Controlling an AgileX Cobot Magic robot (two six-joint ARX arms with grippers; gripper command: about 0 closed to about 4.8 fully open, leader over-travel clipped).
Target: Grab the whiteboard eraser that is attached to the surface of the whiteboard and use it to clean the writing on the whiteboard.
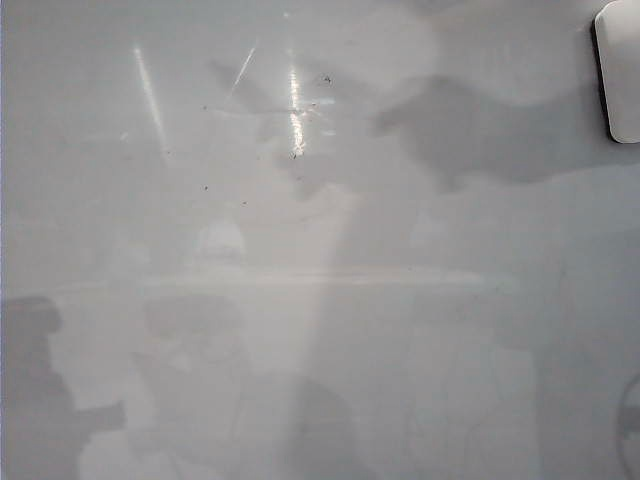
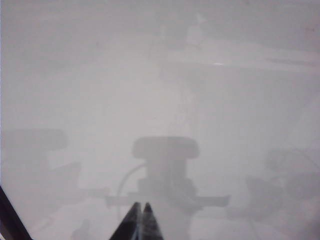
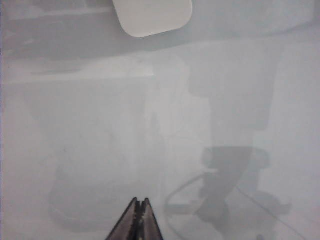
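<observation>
The whiteboard [image 1: 320, 300] fills every view, glossy grey-white with reflections and shadows. The whiteboard eraser [image 1: 620, 68], a white rounded block with a dark edge, sticks to the board at the exterior view's far right corner; the right wrist view also shows the eraser [image 3: 152, 16], well ahead of my right gripper [image 3: 139, 201]. That gripper is shut and holds nothing. My left gripper [image 2: 141, 205] is shut too, with its dark fingertips pressed together over bare board. Neither gripper appears in the exterior view. No red writing shows in any view.
Tiny dark specks [image 1: 208, 186] and bright glare streaks [image 1: 296, 110] mark the board's upper middle. A faint horizontal smear [image 1: 320, 278] runs across the centre. Shadows of the arms lie on the board [image 1: 480, 125].
</observation>
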